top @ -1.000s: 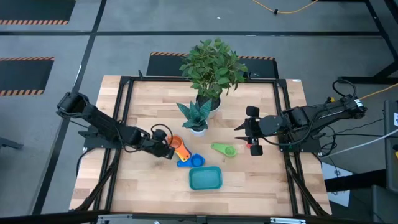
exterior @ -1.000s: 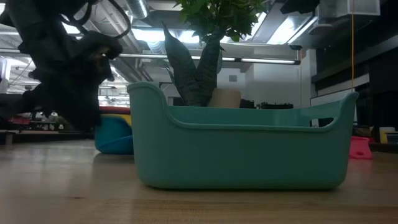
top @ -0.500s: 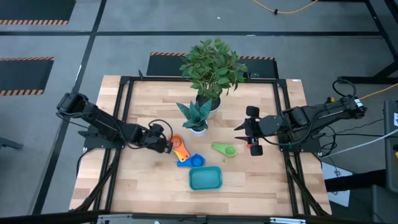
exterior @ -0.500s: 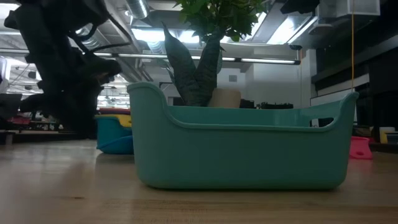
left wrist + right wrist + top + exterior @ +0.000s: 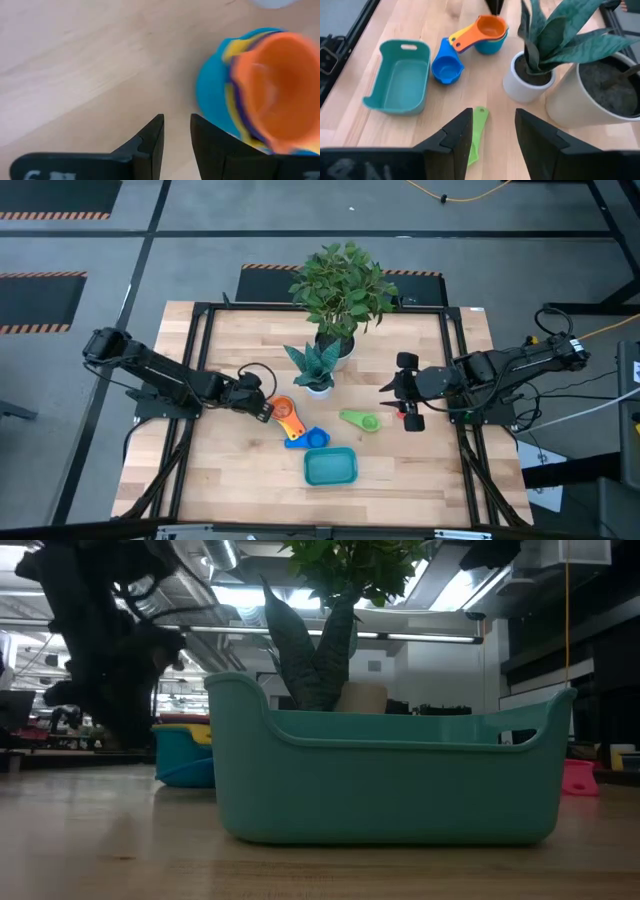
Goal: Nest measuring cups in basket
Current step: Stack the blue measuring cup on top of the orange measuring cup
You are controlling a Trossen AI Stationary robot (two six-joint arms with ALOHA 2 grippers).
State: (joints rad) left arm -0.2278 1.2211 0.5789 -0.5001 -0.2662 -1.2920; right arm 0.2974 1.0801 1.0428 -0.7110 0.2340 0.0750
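A nested stack of measuring cups (image 5: pixel 287 414), orange on top of yellow and teal-blue ones, stands on the table; it also shows in the left wrist view (image 5: pixel 260 90) and the right wrist view (image 5: pixel 489 31). A single blue cup (image 5: pixel 315 438) and a green cup (image 5: pixel 360 420) lie nearby. The teal basket (image 5: pixel 330 467) sits nearer the table's near edge and holds nothing. My left gripper (image 5: pixel 264 407) is open by a narrow gap, just left of the stack and touching nothing. My right gripper (image 5: pixel 400 402) is open, right of the green cup, whose handle (image 5: pixel 477 131) shows between its fingers. A small red thing (image 5: pixel 408 420) lies by it.
A small white pot with a spiky plant (image 5: pixel 318 372) stands just beyond the stack, and a larger leafy plant (image 5: pixel 340 288) stands behind it. In the low view the basket (image 5: pixel 390 780) fills the foreground. Bare wood lies to the left and along the near edge.
My left gripper has drawn back from the cup stack, toward the table's left and far side. The stack, with the orange cup on top, has stayed where it was.
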